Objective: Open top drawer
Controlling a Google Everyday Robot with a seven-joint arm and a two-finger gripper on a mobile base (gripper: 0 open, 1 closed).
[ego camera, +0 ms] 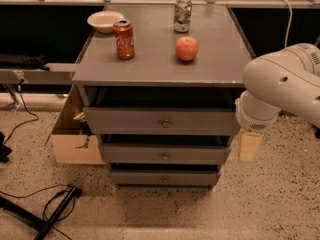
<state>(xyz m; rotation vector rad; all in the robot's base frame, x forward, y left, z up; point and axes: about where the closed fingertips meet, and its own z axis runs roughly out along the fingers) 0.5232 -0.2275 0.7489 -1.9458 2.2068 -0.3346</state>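
Observation:
The top drawer (pixel 160 120) is the widest grey front of the cabinet, with a small round metal knob (pixel 165 123) at its centre. It stands pulled out a little, with a dark gap under the tabletop. My gripper (pixel 249 146) hangs as a pale tan piece below the white arm (pixel 280 86), just off the cabinet's right side, level with the middle drawer. It touches nothing. It is to the right of the knob and lower than it.
Two narrower grey drawers (pixel 164 155) (pixel 164 178) sit below. On the cabinet's top are a red cola can (pixel 124 39), an apple (pixel 186 48), a silver can (pixel 182 15) and a white bowl (pixel 105 21). A cardboard box (pixel 75 139) is on the left, with cables (pixel 55 209) on the floor.

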